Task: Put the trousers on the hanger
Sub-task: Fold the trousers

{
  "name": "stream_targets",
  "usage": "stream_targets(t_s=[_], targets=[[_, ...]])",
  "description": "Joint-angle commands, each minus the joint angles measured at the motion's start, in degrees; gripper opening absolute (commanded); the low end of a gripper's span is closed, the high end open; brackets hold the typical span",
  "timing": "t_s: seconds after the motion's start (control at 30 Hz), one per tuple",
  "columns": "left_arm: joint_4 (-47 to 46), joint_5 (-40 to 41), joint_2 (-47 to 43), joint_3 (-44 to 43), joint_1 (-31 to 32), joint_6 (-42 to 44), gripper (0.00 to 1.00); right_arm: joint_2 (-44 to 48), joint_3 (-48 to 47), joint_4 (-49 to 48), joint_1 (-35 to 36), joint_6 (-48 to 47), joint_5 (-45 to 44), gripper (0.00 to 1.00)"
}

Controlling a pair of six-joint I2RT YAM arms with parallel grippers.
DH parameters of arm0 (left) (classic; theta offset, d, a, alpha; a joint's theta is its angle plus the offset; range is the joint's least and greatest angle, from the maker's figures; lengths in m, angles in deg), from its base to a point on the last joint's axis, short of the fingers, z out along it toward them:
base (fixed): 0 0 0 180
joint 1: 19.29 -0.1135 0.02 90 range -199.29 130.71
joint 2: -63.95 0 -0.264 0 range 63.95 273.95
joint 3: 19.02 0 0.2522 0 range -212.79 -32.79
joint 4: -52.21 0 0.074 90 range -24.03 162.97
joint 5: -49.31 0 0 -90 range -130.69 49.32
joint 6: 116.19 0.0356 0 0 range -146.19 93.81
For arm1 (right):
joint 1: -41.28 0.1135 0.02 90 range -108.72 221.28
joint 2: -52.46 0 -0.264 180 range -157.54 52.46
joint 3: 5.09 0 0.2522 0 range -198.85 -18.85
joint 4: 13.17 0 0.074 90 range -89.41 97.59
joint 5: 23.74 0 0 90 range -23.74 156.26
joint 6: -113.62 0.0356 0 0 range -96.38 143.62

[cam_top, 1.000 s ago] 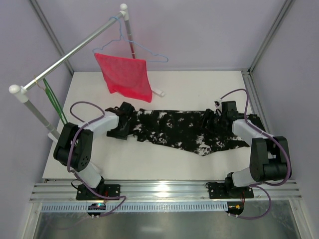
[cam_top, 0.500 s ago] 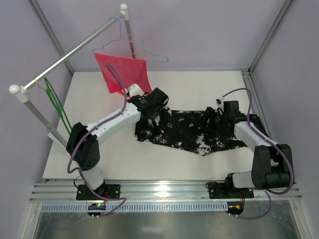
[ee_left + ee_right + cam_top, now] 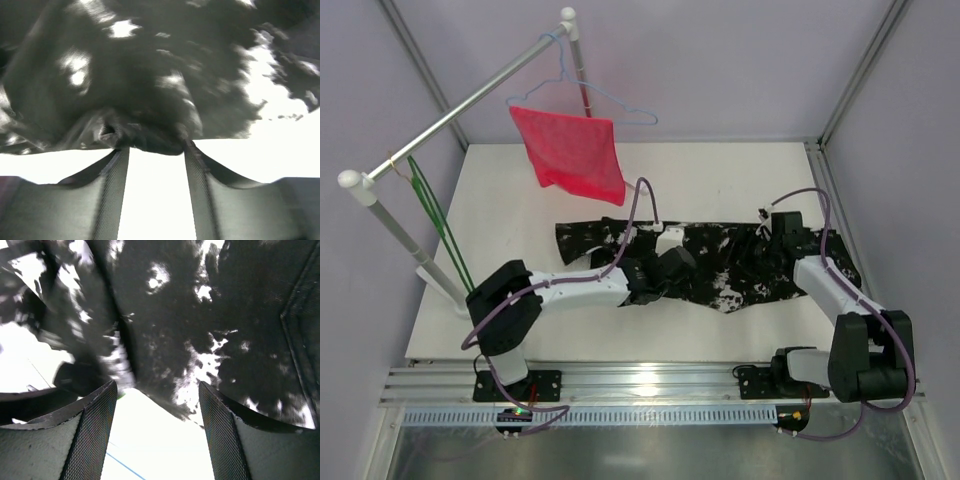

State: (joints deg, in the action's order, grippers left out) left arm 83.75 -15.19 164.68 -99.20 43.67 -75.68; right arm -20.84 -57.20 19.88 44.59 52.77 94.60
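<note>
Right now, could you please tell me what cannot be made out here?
- Left gripper: left wrist view blurred; whether its tips pinch the trousers is unclear.
- Right gripper: top view, its wrist covers the jaws.

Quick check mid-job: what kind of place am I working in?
Probably a lab robot test cell: plain walls on an aluminium frame, a white table, and a clothes rail carrying the green hanger.

The black, white-splotched cloth trousers (image 3: 740,265) look soft and matt; the red cloth (image 3: 575,150) closely woven; the silver metal rail (image 3: 460,108) smooth, faintly shiny; the white tabletop (image 3: 740,190) smooth, matt
</note>
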Motion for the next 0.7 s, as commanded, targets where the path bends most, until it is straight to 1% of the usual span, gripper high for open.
stream_targets(t_s=[0.0, 0.03, 0.07, 0.13, 0.2, 0.23, 0.27, 0.3, 0.37, 0.4, 0.47, 0.5, 0.67], targets=[[-10.24, -10.02, -4.58, -1.34, -0.12, 9.24, 0.50, 5.09, -0.85, 1.36, 0.20, 2.67, -2.67, 0.69], [-3.96, -8.37, -4.14, -4.31, -0.12, 8.81, 0.51, 5.79, -0.94, 1.37, 0.29, 3.37, -2.67, 0.69], [-2.24, -6.97, -4.57, -5.21, -0.12, 8.54, 0.52, 6.58, -1.11, 1.02, 0.38, 3.72, -1.80, 0.69], [-0.21, -2.58, -5.97, -5.48, -0.38, 8.36, 0.58, 8.42, -2.08, -0.47, 1.69, 2.33, -1.79, 0.69], [2.60, -2.12, -8.52, -6.53, -2.39, 8.10, 0.64, 8.44, -4.79, 0.13, 5.46, 0.57, -4.50, 0.69], [4.35, -2.03, -9.14, -7.41, -3.53, 7.66, 0.64, 7.39, -5.94, 1.27, 6.87, -0.05, -5.91, 0.69], [6.80, -2.03, -9.67, -9.24, -4.85, 7.05, 0.65, 6.68, -6.99, 1.80, 10.45, -0.58, -7.40, 0.69], [11.44, -2.20, -10.54, -10.22, -7.91, 4.96, 0.65, 6.07, -8.83, 2.07, 12.23, -0.49, -10.90, 0.69], [16.21, -3.86, -11.51, -11.37, -11.44, 3.10, 0.65, 3.70, -10.60, 1.98, 16.71, -0.58, -14.17, 0.68], [18.32, -4.66, -13.00, -11.20, -14.50, 2.91, 0.65, 2.64, -12.43, 1.37, 20.90, -0.76, -17.06, 0.68], [19.74, -5.63, -14.67, -10.50, -17.59, 2.83, 0.65, -0.52, -15.16, 0.14, 24.88, -3.02, -18.75, 0.68], [20.88, -6.07, -16.07, -9.62, -18.39, 3.09, 0.66, -1.57, -15.96, -0.73, 28.90, -4.61, -19.45, 0.68], [23.61, -10.19, -18.20, -7.68, -22.34, 3.79, 0.66, -10.53, -20.01, 1.10, 38.60, -11.38, -25.95, 0.68]])
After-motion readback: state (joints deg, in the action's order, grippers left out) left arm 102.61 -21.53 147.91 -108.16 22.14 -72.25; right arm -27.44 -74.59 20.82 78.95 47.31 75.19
